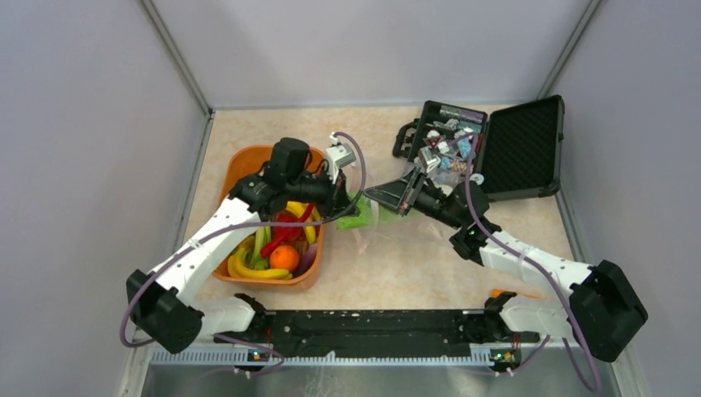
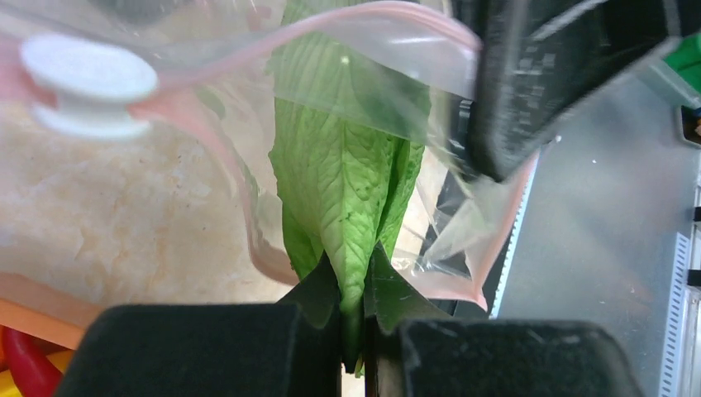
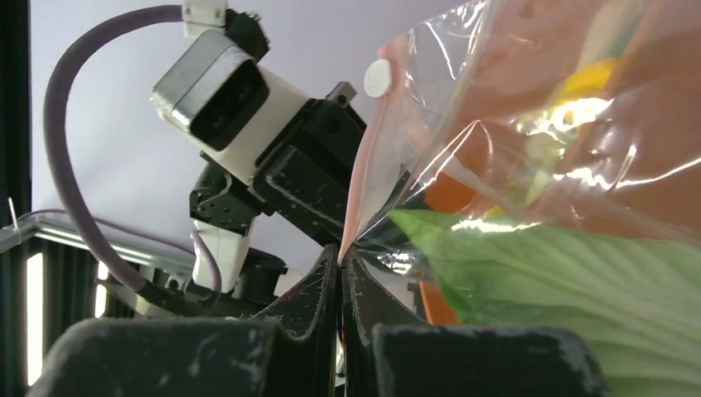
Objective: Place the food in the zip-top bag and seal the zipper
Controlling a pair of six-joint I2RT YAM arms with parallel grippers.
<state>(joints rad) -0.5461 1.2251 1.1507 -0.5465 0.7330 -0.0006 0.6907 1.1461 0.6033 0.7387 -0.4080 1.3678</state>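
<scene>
Left fingers (image 2: 207,351) clamp the near end of a green leaf (image 2: 347,182), whose far end sits inside the open mouth of the bag (image 1: 388,227). Right fingers (image 3: 207,356) pinch the bag's edge at the pink zipper (image 3: 357,190), lifting that edge above the table (image 1: 413,273). At near left, the tub (image 1: 240,165) holds bananas (image 1: 248,266), an orange (image 1: 284,257) and a chilli (image 1: 289,227). At far right, a black case (image 1: 529,149) lies open.

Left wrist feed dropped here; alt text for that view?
The left end effector is shut on the stem of a green leaf whose far end lies inside the zip-top bag's open mouth. The pink zipper loops around it, white slider upper left; the right end effector pinches the bag's edge upper right.
</scene>
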